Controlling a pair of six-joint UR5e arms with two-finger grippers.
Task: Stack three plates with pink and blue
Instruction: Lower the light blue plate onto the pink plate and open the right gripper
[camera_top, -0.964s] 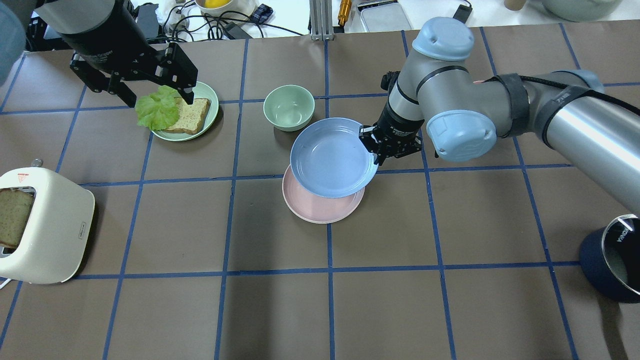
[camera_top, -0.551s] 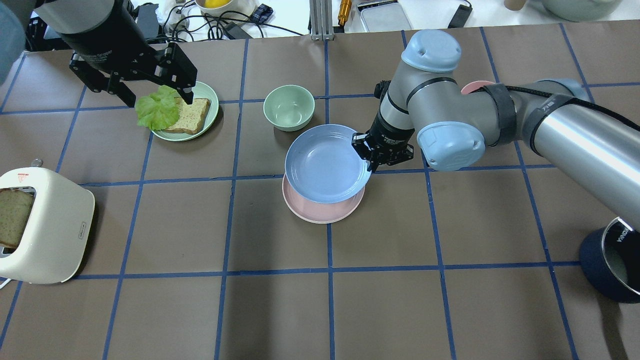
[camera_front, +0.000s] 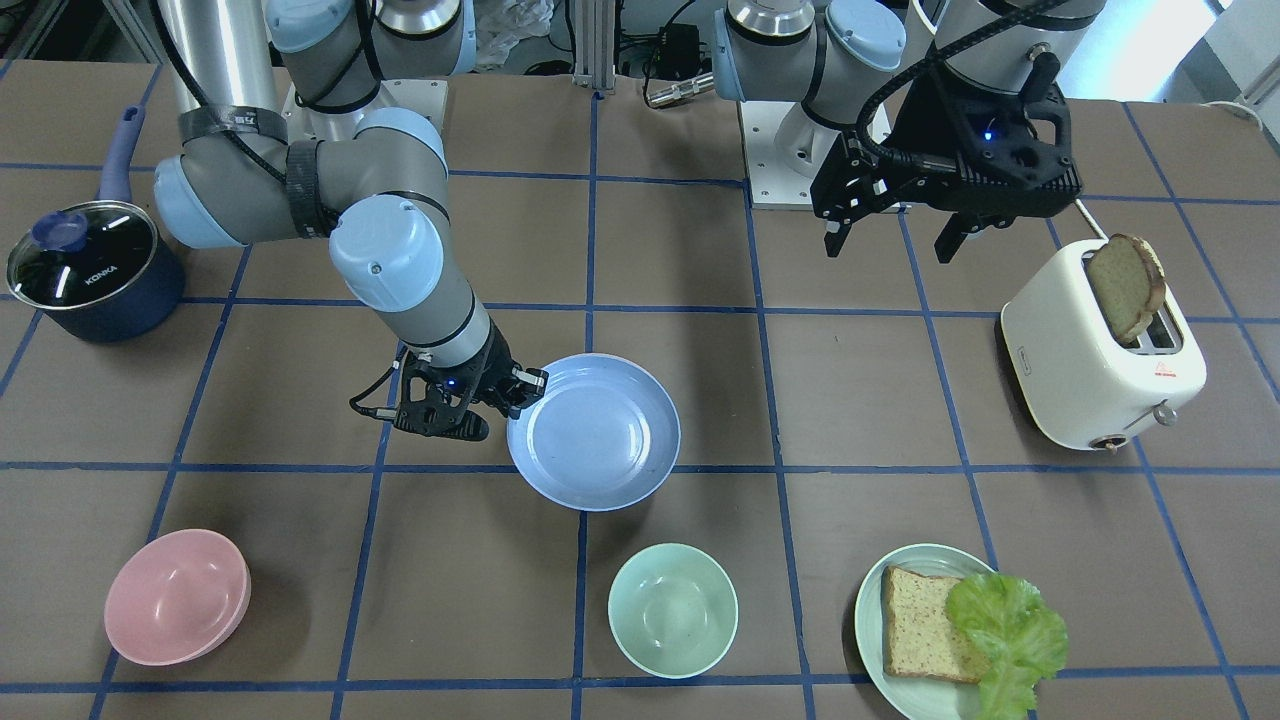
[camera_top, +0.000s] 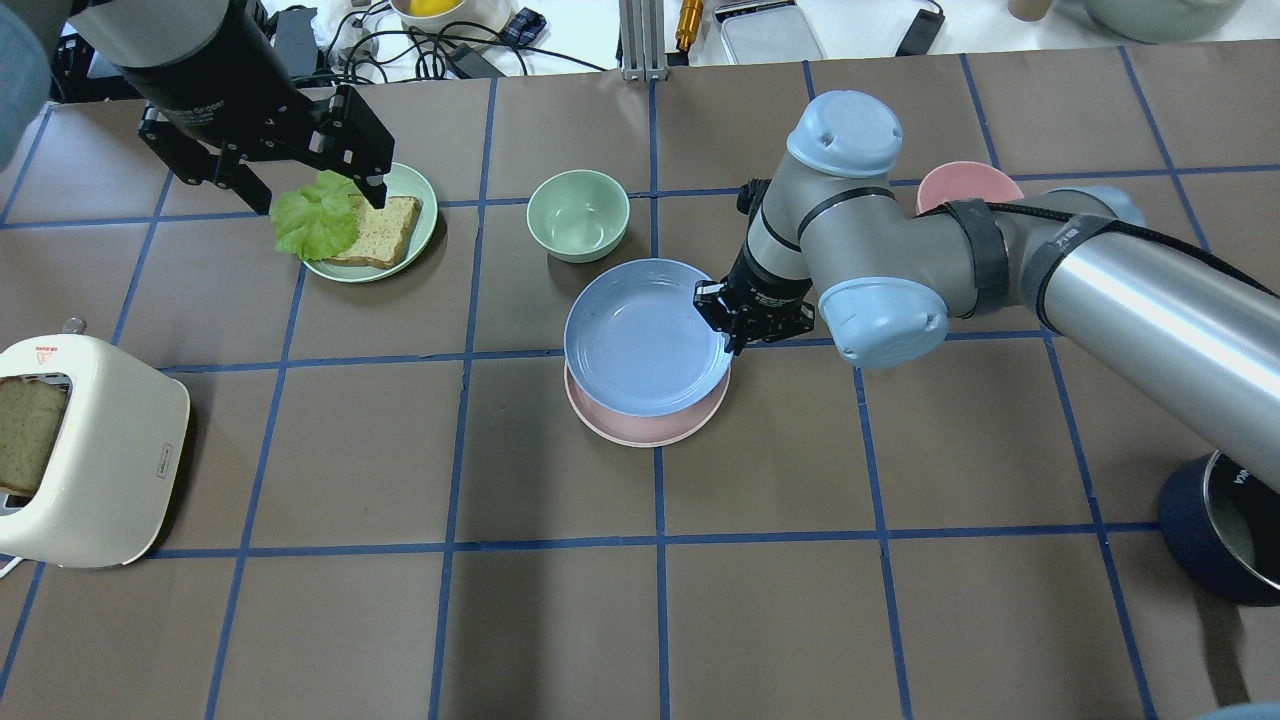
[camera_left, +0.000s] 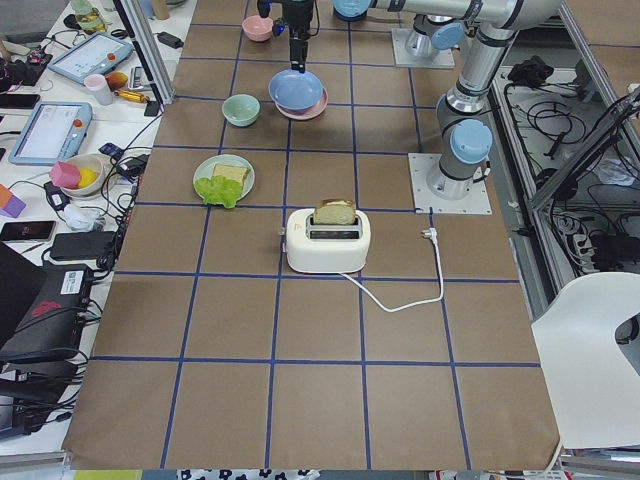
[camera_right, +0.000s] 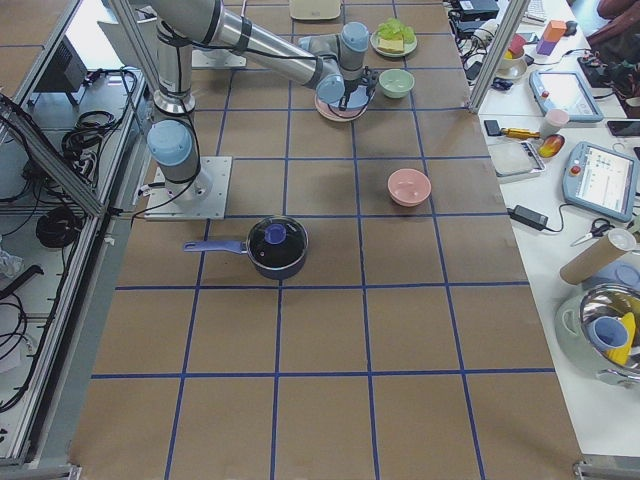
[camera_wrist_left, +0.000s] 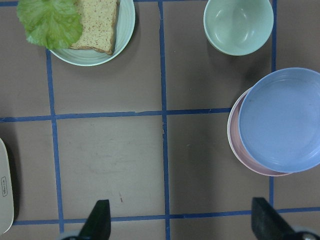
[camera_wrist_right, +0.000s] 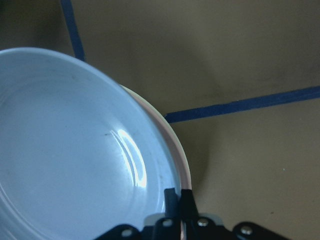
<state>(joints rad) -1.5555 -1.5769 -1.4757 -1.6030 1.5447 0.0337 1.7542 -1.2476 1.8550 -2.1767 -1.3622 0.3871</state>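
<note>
My right arm: stretched in from the overhead view's right, to centre.
My right gripper (camera_top: 733, 328): clamped on the blue plate (camera_top: 640, 340) rim.
My left gripper (camera_top: 318, 200): upper left, jaws spread wide.

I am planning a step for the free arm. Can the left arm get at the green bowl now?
Probably yes. The left hand hangs open high above the table, and nothing stands between it and the green bowl.

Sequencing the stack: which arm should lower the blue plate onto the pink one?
Right. The right gripper is shut on the blue plate, over the pink plate; the left gripper hangs open and empty, apart from both.
</note>
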